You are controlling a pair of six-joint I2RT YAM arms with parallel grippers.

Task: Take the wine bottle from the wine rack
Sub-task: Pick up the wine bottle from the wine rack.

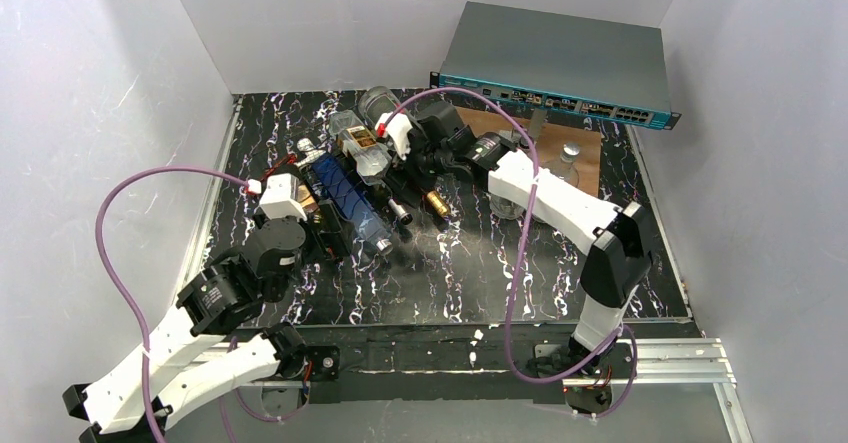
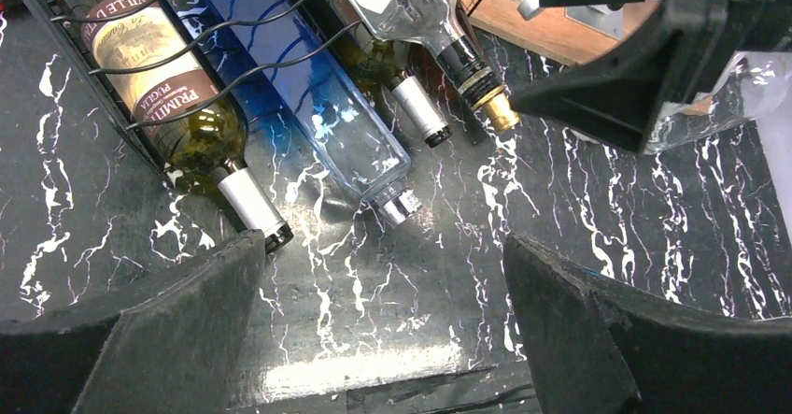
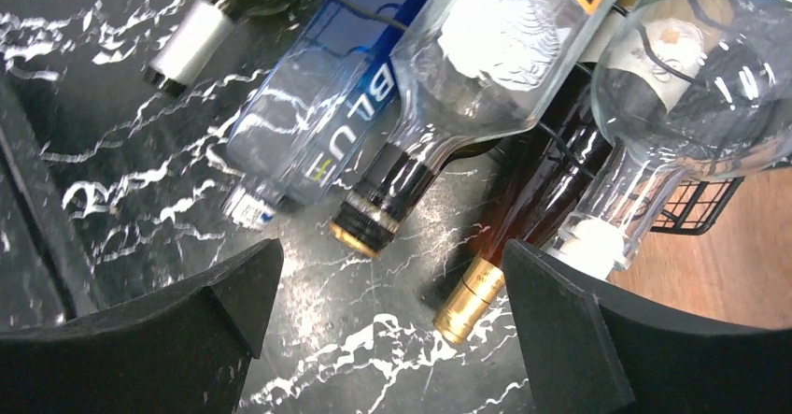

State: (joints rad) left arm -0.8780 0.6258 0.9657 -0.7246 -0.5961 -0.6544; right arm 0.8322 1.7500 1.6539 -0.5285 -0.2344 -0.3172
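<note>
The black wire wine rack (image 2: 103, 35) lies on the marble table with several bottles in it, necks pointing toward the arms. In the left wrist view I see a green labelled bottle (image 2: 159, 87), a blue bottle (image 2: 308, 87), a dark bottle with a white cap (image 2: 416, 110) and a clear bottle with a gold cap (image 2: 458, 49). My left gripper (image 2: 388, 283) is open and empty above bare table in front of the necks. My right gripper (image 3: 392, 288) is open and empty, just short of the clear bottle's neck (image 3: 383, 199) and an amber gold-capped bottle (image 3: 523, 218).
A brown wooden board (image 1: 585, 143) lies at the back right with a small clear bottle (image 1: 568, 163) on it. A teal network switch (image 1: 560, 68) stands behind it. White walls close in the table. Purple cables loop from both arms.
</note>
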